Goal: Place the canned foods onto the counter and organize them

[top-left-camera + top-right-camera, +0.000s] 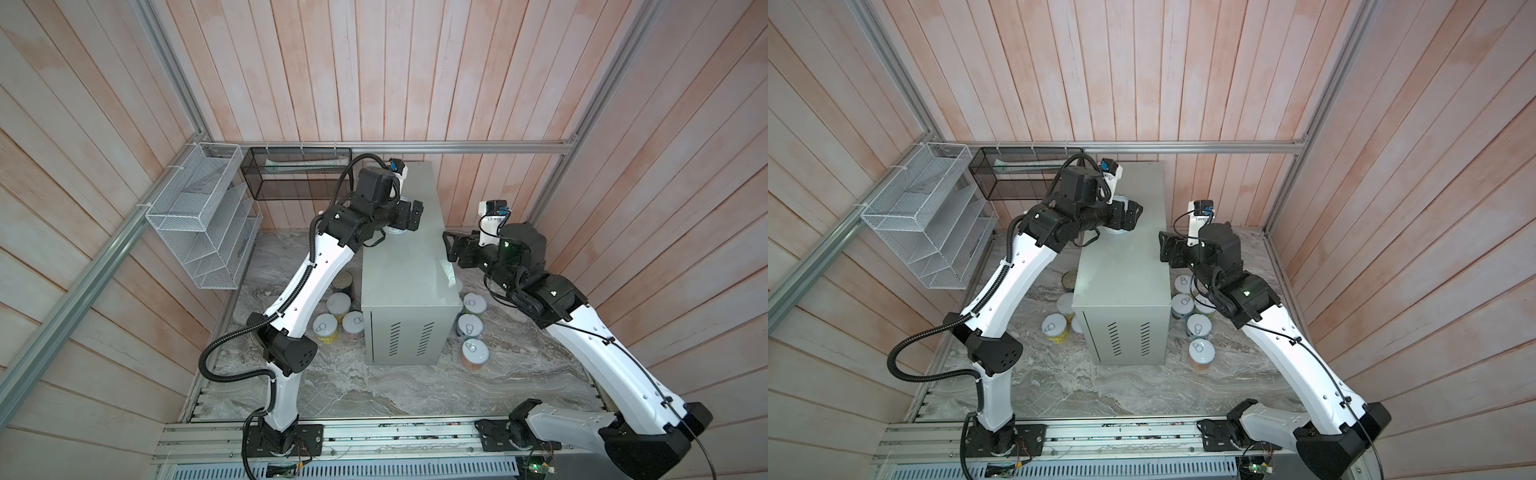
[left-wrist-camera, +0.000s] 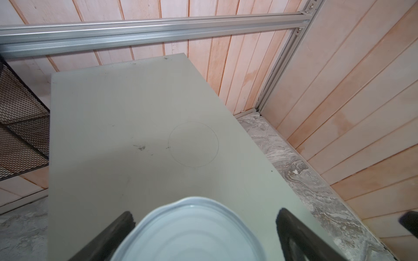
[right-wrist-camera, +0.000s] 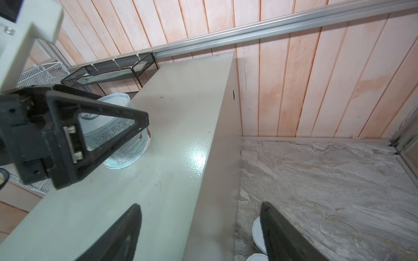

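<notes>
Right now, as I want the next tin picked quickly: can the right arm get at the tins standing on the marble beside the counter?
Probably yes. The right gripper hovers open and empty at the edge of the counter, with the tins just below it and nothing between.

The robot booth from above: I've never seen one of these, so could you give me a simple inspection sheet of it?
Surface: grey marble-look floor; a tall grey-green metal counter stands on it.
Job's things: one pale-blue tin stands on the counter; on the floor, a dark tin with the left group, and the right group on the counter's other side.
Clutter: nothing seen.
Grippers: left gripper open, its fingers either side of the pale-blue tin; right gripper open and empty at the counter's edge.
Cables: black ribbed hose loops off the left arm; thin cable runs along the right arm.
Surroundings: plank walls, metal rails, white wire basket, black mesh basket.
</notes>
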`<state>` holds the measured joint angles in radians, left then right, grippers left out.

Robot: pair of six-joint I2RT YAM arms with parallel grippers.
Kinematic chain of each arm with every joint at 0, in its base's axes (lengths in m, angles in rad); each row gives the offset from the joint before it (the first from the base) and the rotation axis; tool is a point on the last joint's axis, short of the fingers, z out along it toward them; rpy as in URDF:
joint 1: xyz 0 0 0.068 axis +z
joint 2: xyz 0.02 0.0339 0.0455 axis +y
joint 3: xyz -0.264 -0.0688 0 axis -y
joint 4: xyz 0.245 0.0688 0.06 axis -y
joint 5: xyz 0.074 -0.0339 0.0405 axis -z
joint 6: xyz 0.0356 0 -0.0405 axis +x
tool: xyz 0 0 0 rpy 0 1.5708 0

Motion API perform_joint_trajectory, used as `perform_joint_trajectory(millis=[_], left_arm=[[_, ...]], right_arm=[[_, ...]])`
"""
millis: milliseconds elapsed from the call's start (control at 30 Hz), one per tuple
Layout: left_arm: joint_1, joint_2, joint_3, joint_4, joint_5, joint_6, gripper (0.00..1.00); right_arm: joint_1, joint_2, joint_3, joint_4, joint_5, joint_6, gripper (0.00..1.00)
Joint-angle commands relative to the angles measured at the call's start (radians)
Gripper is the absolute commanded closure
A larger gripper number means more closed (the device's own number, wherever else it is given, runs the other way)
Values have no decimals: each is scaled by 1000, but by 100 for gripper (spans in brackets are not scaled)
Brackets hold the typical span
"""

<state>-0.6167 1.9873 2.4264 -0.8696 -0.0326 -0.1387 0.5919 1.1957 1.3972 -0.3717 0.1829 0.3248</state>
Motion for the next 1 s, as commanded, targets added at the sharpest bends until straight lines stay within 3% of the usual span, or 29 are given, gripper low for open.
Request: perform_joint_trajectory(millis=[0, 100, 233, 367, 500, 733, 867, 967], left_arm=[[0, -92, -66, 84, -57, 14, 0], [2, -156, -130, 154, -67, 21, 0], [9, -164, -87, 116, -33, 19, 0], [10, -212, -144, 143, -21, 46, 0], [34, -332, -321, 248, -39, 22, 0], [246, -645, -816, 538, 145, -178, 6], [291, -685, -894, 517, 158, -183, 6], [300, -689, -926, 511, 156, -177, 6]], right_arm=[[21, 20, 50, -3, 16, -31, 21], [55, 48, 67, -7, 23, -46, 22], [110, 93, 101, -3, 33, -67, 22], [146, 137, 144, -4, 46, -92, 16], [167, 176, 177, 7, 43, -119, 16], [169, 264, 238, 20, 27, -150, 35], [169, 322, 283, 25, -4, -152, 33], [169, 368, 328, 14, -8, -149, 26]])
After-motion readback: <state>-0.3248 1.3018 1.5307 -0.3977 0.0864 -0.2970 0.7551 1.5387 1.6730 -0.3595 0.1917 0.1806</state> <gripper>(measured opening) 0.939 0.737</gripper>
